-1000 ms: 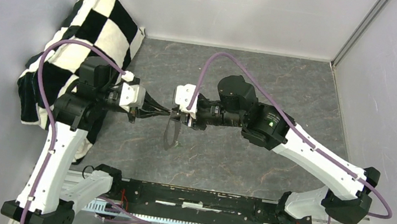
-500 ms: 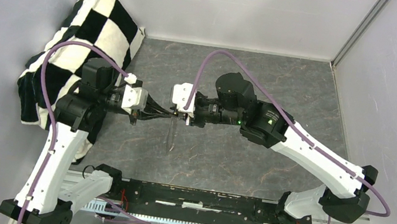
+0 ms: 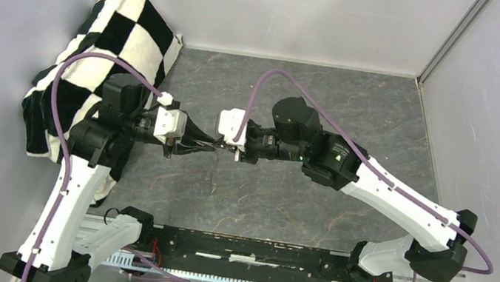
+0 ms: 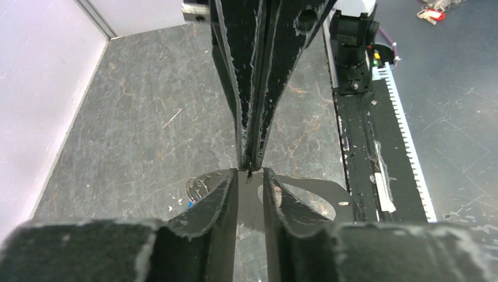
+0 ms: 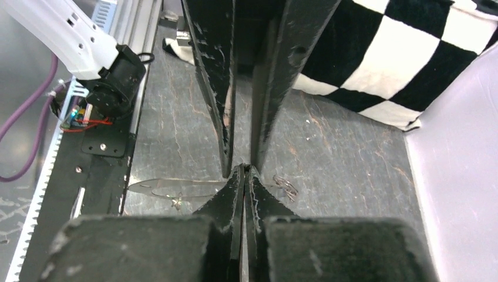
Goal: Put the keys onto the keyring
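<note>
My two grippers meet tip to tip above the middle of the table. The right gripper [image 5: 244, 170] is shut on one end of the keyring [image 5: 170, 188], a flat grey oval loop that sticks out toward the near rail and shows as a thin line [image 3: 215, 169] from above. My left gripper [image 4: 251, 176] stands slightly open, its fingers on either side of that same end [image 4: 305, 197] without pinching it. A small coil of wire rings with a blue bit [image 4: 195, 192] showing by it is part of the held keyring, up at the gripper tips. A tiny greenish glint [image 5: 176, 202] shows under the loop.
A black-and-white checkered cloth [image 3: 116, 39] is piled at the back left, close behind the left arm. The black rail [image 3: 252, 254] runs along the near edge. Grey walls enclose the table on three sides.
The right gripper's jaws have shut on the keyring. The left gripper's jaws have parted a little. The hanging keyring has turned from a visible loop to edge-on.
</note>
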You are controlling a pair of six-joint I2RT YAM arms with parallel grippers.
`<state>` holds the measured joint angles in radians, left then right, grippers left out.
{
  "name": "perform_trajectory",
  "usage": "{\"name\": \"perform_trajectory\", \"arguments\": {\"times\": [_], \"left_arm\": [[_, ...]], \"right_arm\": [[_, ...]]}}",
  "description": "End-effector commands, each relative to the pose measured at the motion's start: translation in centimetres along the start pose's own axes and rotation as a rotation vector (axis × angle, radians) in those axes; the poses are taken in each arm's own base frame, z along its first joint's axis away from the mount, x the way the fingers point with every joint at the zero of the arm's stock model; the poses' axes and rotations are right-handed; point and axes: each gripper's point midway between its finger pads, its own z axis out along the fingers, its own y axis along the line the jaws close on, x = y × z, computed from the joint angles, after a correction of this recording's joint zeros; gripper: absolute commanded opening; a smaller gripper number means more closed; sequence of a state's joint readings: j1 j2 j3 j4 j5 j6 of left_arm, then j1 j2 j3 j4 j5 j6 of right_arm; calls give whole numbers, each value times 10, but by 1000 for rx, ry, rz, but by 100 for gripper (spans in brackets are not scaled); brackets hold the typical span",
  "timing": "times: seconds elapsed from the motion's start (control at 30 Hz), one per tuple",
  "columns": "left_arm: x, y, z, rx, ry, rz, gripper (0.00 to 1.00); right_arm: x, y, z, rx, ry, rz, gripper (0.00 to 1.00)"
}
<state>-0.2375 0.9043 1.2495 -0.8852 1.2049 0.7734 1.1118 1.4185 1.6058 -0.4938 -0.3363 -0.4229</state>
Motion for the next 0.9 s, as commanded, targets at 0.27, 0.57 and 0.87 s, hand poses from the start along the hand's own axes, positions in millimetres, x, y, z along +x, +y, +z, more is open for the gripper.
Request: {"name": "perform_trajectory", "arguments": {"times": [0.27, 0.57, 0.87], "left_arm": [[1, -24, -4, -8, -17, -99, 38], [-15, -21, 1, -16, -117, -164, 37], [-40, -21, 1, 16, -193, -228, 45]], "right_arm": [[-63, 5, -50, 88, -593, 109, 0], [-68, 18, -54, 40, -765, 211, 1], [-63, 27, -59, 13, -887, 279, 1]]}}
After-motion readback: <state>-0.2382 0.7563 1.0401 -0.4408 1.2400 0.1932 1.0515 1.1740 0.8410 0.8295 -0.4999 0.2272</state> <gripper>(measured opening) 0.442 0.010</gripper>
